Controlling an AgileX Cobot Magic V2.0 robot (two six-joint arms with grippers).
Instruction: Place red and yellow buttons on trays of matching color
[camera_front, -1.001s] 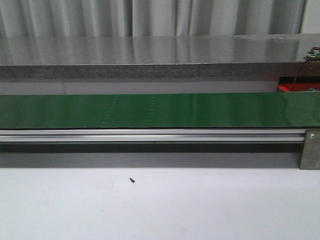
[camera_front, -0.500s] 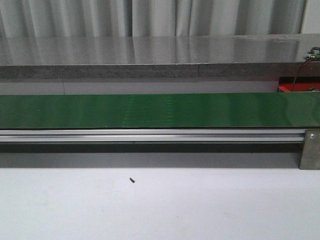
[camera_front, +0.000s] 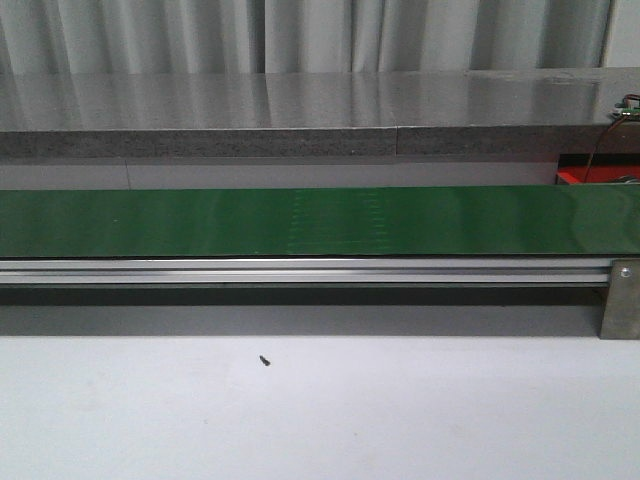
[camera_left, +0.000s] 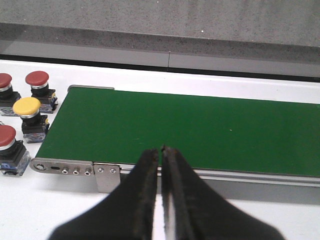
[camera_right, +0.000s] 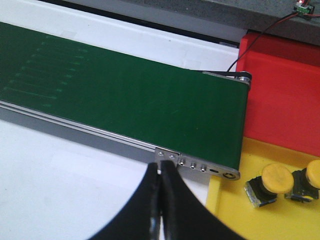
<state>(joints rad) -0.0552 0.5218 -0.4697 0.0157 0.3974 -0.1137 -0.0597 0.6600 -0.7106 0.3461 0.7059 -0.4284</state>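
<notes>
Left wrist view: left hand (camera_left: 161, 150) closed, empty; right hand (camera_right: 161, 167) likewise; yellow button (camera_left: 27, 108) crowded between red buttons (camera_left: 37, 79), risking a knocked neighbour.

No readable text, label, brand, number or sign anywhere in the three views. Nothing printed on the green belt (camera_front: 320, 220), only a faint ladder-like pattern of pale lines without letters or digits. Nothing legible either on the button caps (camera_left: 26, 106), the yellow tray (camera_right: 260, 220), the red tray (camera_right: 282, 110) or the small circuit board (camera_right: 304, 7) at the far corner, too small to make out.
</notes>
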